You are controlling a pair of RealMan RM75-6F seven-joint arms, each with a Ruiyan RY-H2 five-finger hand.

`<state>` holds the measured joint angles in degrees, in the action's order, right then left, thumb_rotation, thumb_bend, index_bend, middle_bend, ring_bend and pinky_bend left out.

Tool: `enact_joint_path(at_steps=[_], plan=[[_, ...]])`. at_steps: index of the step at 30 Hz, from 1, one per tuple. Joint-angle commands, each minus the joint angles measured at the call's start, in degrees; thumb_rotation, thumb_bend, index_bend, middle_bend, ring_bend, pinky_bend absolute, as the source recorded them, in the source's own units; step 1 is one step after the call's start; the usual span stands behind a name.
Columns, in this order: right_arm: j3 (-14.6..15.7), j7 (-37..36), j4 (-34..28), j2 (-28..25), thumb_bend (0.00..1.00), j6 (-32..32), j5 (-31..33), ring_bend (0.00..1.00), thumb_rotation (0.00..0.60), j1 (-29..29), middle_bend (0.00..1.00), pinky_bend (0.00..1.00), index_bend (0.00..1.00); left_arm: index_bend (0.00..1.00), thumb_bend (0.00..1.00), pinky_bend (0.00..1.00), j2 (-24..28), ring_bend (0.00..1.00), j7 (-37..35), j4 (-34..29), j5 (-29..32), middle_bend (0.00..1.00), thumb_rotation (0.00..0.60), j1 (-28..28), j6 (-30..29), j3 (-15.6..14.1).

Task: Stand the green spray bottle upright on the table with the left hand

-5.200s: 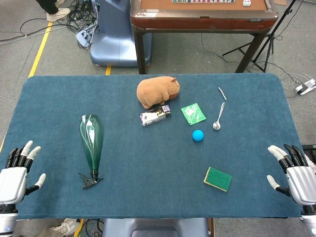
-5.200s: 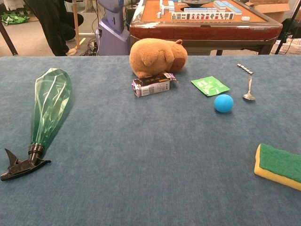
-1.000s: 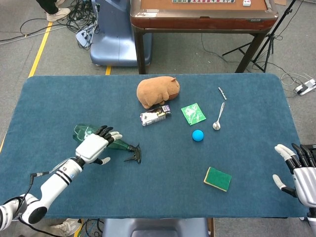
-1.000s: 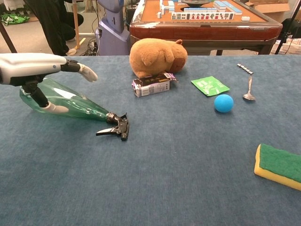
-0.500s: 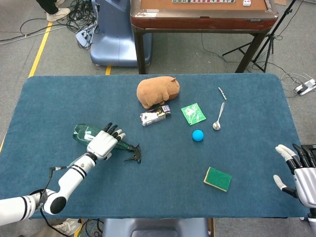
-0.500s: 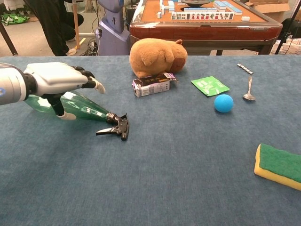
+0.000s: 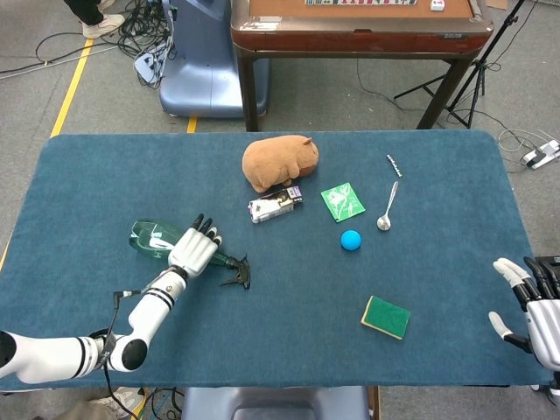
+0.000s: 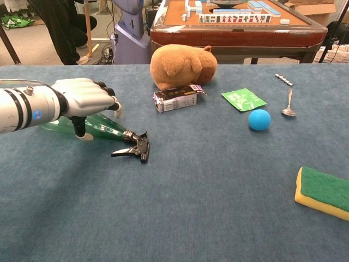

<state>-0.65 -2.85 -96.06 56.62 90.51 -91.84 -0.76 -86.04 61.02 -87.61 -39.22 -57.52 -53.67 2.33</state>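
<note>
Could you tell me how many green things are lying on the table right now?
3: the green spray bottle lying on its side at the left under the left hand; the green packet by the blue ball; the green-topped sponge near the front right.

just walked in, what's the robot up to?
The left hand is over the green spray bottle, which lies on its side on the blue table, black trigger head pointing toward the middle. Whether the fingers actually grip the bottle can't be told, and it isn't upright yet. The right hand hangs open at the table's right edge, holding nothing.
</note>
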Motion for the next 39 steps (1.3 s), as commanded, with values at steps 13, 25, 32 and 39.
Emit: enact_joint_path(at_steps=[13, 25, 32, 39], plan=[[0.01, -0.22, 0.08, 0.02, 0.29, 0.16, -0.18, 0.04, 0.6, -0.13, 0.19, 0.02, 0.17, 0.42, 0.28, 0.0, -1.8, 0.17, -2.13, 4.44, -1.73, 0.43, 0.6, 0.13, -3.16, -1.32], [0.09, -0.1, -0.19, 0.05, 0.29, 0.83, -0.64, 0.04, 0.6, -0.49, 0.19, 0.02, 0.17, 0.45, 0.28, 0.0, 7.86, 0.2, -38.31, -4.13, -11.52, 0.47, 0.6, 6.98, 0.46, 9.22], [0.08, 0.13, -0.3, 0.12, 0.29, 0.85, -0.83, 0.04, 0.6, -0.47, 0.19, 0.02, 0.17, 0.44, 0.28, 0.0, 12.51, 0.2, -69.65, -7.22, -18.89, 0.45, 0.6, 13.17, 4.26, 17.47], [0.13, 0.31, -0.48, 0.21, 0.29, 0.87, -1.04, 0.04, 0.6, -0.48, 0.19, 0.02, 0.17, 0.41, 0.28, 0.0, 10.2, 0.18, -88.97, -3.71, -23.79, 0.45, 0.6, 16.41, 4.97, 19.87]])
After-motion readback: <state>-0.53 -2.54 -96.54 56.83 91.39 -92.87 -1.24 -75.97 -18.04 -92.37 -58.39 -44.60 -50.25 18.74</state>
